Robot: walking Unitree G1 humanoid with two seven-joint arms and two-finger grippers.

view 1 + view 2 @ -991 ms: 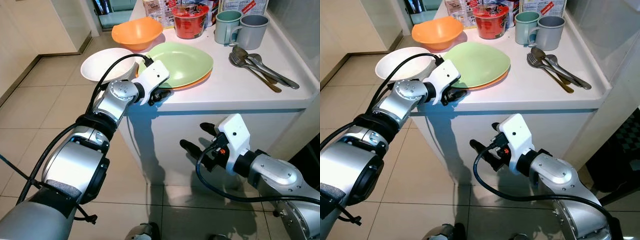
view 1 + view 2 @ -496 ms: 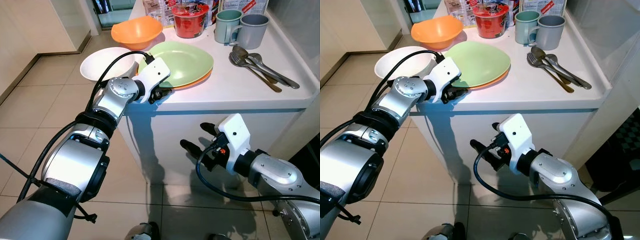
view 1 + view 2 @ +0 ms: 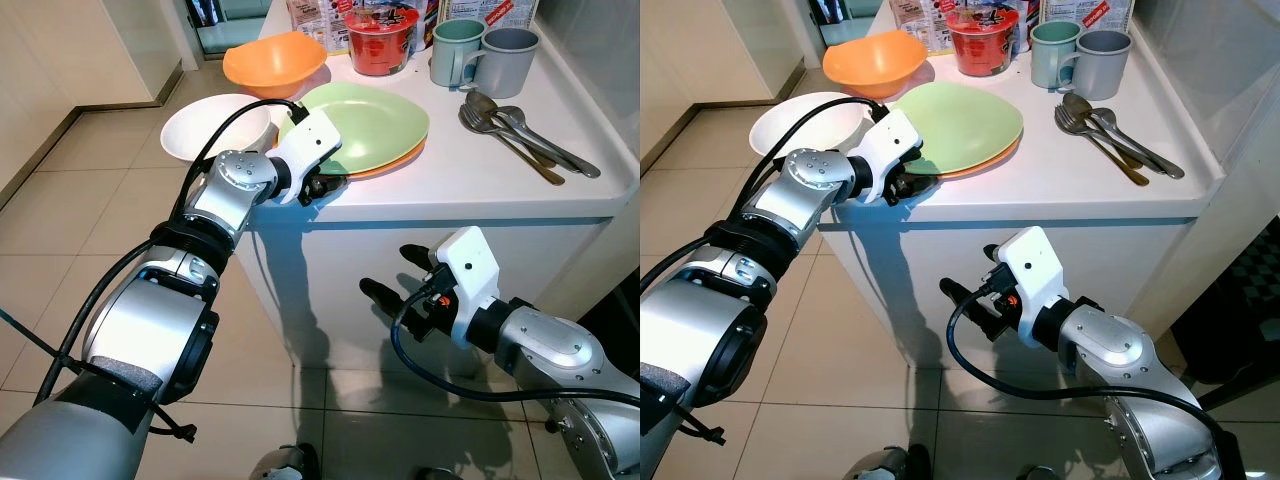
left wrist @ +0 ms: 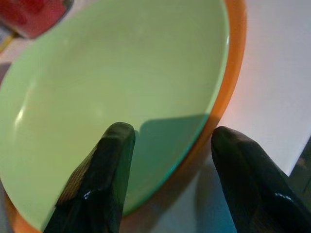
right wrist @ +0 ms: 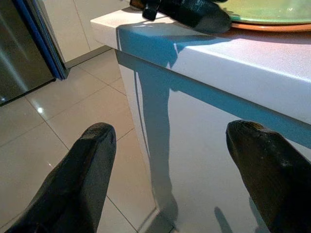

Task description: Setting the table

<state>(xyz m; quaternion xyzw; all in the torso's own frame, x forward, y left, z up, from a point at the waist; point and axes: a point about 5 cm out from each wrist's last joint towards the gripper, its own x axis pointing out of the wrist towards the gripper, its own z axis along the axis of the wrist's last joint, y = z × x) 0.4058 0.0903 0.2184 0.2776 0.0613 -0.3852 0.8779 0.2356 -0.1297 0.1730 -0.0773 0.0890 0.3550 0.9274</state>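
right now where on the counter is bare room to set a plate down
Bare counter lies along the near edge, between the green plate and the cutlery. The far end is crowded: orange bowl, red cup, two mugs.

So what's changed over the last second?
The left gripper has eased slightly forward onto the near rim of the green plate, fingers open astride it, not yet gripping. The right gripper still hangs open below the counter edge; the dishes have not moved.

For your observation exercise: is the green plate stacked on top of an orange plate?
Yes, the green plate lies on an orange plate whose rim shows beneath it.
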